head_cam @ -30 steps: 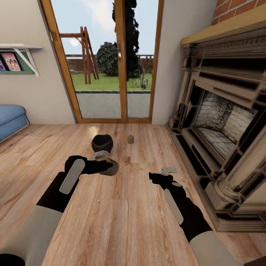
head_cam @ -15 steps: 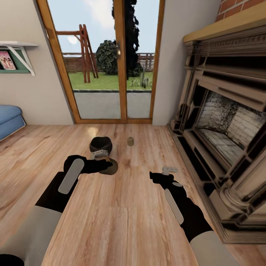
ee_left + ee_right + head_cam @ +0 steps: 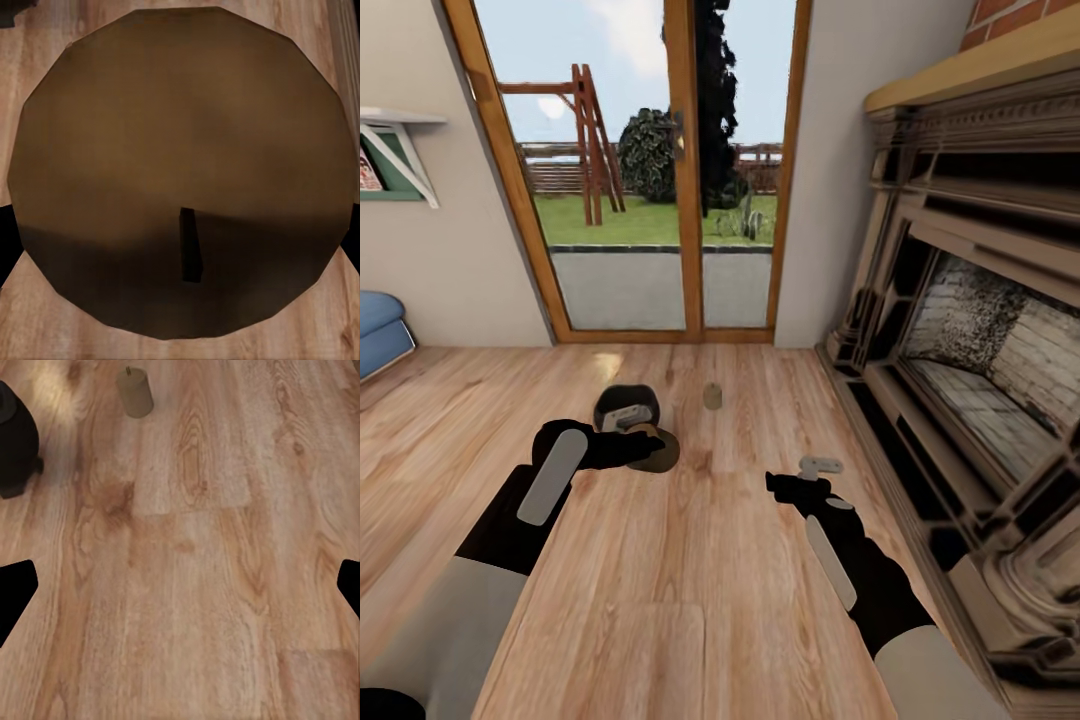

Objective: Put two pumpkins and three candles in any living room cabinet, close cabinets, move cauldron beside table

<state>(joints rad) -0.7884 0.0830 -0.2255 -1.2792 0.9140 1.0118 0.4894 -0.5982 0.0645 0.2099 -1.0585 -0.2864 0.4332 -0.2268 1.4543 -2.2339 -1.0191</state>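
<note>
Left gripper (image 3: pixel 643 443), lower left of centre in the head view, clenched on a round brown candle (image 3: pixel 653 450); in the left wrist view its flat top with a short dark wick nearly covers the frame (image 3: pixel 180 172).

Right gripper (image 3: pixel 816 472), lower right of centre, carries nothing; in its wrist view the fingertips sit at opposite frame edges, spread wide over bare floor (image 3: pixel 700 560).

Just beyond the left gripper, the cauldron (image 3: pixel 625 405) stands on the floor, mid-frame left. A small beige candle (image 3: pixel 712 397) stands on the boards to its right, apart from it and well ahead of the right gripper; also upper left in the right wrist view (image 3: pixel 136 391).

Farther: glass doors (image 3: pixel 660 170) upper centre, fireplace (image 3: pixel 970 330) along the right edge.

Judgement: early stage. One candle in hand, not stowed; one still on the floor; cauldron not beside any bench.
</note>
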